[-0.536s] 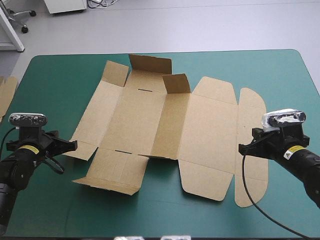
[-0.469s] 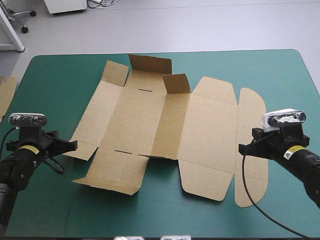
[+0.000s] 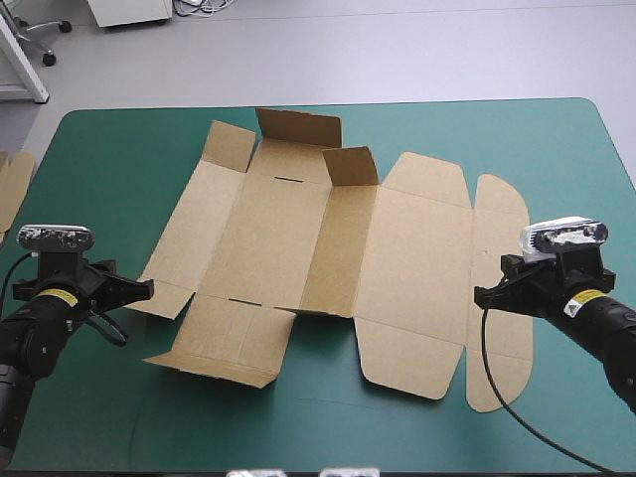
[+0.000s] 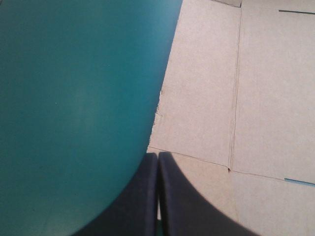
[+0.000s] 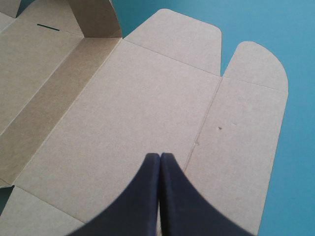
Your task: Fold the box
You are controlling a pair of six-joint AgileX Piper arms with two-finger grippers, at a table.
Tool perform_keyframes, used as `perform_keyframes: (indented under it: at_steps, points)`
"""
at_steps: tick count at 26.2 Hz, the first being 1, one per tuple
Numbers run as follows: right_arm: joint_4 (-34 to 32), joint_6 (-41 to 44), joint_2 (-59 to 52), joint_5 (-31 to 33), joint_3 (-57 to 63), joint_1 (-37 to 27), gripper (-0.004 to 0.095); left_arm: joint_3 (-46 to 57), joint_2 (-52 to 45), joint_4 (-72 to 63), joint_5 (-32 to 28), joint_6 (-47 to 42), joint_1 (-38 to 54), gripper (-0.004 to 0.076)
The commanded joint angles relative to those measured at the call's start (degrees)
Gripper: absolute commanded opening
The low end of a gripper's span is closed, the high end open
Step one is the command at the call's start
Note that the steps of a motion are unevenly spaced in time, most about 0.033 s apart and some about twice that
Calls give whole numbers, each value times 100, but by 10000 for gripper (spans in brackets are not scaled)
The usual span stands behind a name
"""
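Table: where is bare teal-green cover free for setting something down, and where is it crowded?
Free: the far right corner beyond the box; the strip along the near edge. Crowded: the middle, where it spreads between left gripper and right gripper.

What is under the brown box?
The box lies spread out on the teal-green cover, which shows all round its edges. Whatever is right beneath the board is covered, so I cannot see it.

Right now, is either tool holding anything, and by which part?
Nothing is held: the left tool and right tool are both shut and empty, near the box.
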Motion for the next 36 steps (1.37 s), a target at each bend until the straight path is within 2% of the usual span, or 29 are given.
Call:
perform_keyframes:
  at_steps: [1,6,13,17,20,24,26,29,30,31,34,36]
  points:
    - [15,-42,-52,-327,-212,-52,-34,-212,-50,-70,-256,6,-18,-15]
    - [15,-42,-41,-337,-212,-52,-34,-602,156,-44,-60,6,-18,-15]
    - [15,-42,-41,-344,-212,-52,-34,-1902,1313,-217,751,30,-18,-3]
    - [15,-42,-41,-315,-212,-52,-34,-2326,1816,-678,864,323,-18,7]
    - [15,-42,-41,-292,-212,-52,-34,-2562,2102,-1168,969,563,90,7]
    - [15,-42,-41,-278,-212,-52,-34,-2662,2430,-2920,1212,1558,787,7]
    - [15,-42,-41,-266,-212,-52,-34,-2662,2672,-4167,1669,2408,1445,7]
    - [15,-42,-41,-255,-212,-52,-34,-2676,2939,-4937,2140,3000,2006,7]
    - [15,-42,-41,-255,-212,-52,-34,-2748,3197,-5296,2521,3292,2335,7]
    - [15,-42,-41,-244,-212,-52,-34,-2817,3344,-5411,2657,3388,2474,7]
    - [15,-42,-41,-194,-212,-52,-34,-3398,4127,-5569,3730,3702,2861,7]
    - [15,-42,-41,-183,-212,-52,-34,-3755,4569,-5457,4049,3695,2895,7]
